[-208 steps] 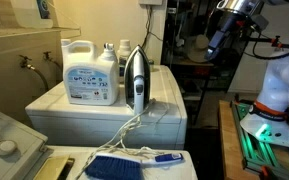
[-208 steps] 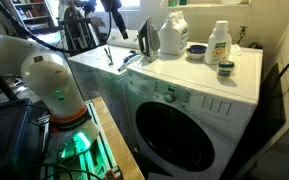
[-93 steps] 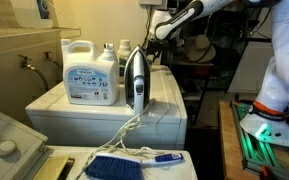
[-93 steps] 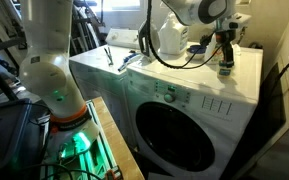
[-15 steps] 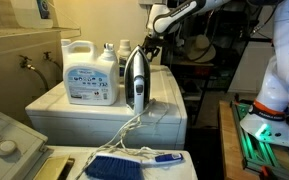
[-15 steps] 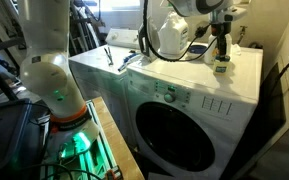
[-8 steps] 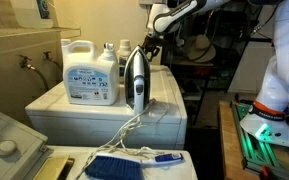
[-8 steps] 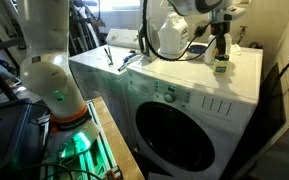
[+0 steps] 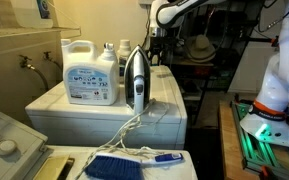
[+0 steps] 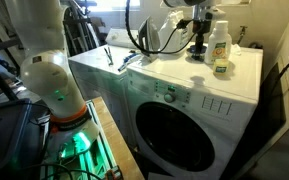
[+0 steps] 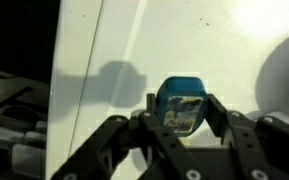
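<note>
The gripper (image 11: pixel 181 118) brackets the jar's teal lid over the washer top (image 10: pixel 174 72), and its jaws pinch it: grasp judged underway, carrying-off already done.

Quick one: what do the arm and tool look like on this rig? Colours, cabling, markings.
Arm: glossy white, rounded shells, standing on a base that glows green. Tool: matte black, with two angular linkage fingers. A black cable loops near the wrist. No markings are legible in any view.
</note>
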`<state>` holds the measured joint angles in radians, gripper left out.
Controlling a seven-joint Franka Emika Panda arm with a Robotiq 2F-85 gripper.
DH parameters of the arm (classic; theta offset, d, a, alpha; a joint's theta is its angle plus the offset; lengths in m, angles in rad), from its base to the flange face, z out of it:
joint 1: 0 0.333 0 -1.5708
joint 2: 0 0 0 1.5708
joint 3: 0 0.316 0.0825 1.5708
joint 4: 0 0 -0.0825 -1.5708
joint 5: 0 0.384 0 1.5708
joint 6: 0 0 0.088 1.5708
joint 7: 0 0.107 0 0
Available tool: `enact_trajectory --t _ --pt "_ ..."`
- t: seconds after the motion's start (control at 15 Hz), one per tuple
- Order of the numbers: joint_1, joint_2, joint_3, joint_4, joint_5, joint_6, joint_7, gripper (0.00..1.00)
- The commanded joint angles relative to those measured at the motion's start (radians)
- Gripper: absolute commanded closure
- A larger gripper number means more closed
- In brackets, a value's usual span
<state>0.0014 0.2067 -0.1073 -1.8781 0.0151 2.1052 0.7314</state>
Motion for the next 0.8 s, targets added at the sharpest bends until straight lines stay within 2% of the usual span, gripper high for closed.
enact_trajectory --t 0.0,0.27,0.33,0.4,0.6,0.73 --pt "-0.009 -0.017 0.002 -0.088 0.009 0.049 0.013 0.75" --pt "-0.010 -0.010 0.004 -0.143 0.031 0.093 0.034 0.75" --pt "-0.009 -0.009 0.003 -0.150 0.033 0.100 0.042 0.40" --pt "-0.007 -0.009 0.002 -0.156 0.032 0.110 0.061 0.23" --pt "-0.002 -0.036 0.001 -0.159 0.029 0.122 0.124 0.02" --pt "-0.001 -0.074 0.000 -0.160 0.018 0.138 0.157 0.00"
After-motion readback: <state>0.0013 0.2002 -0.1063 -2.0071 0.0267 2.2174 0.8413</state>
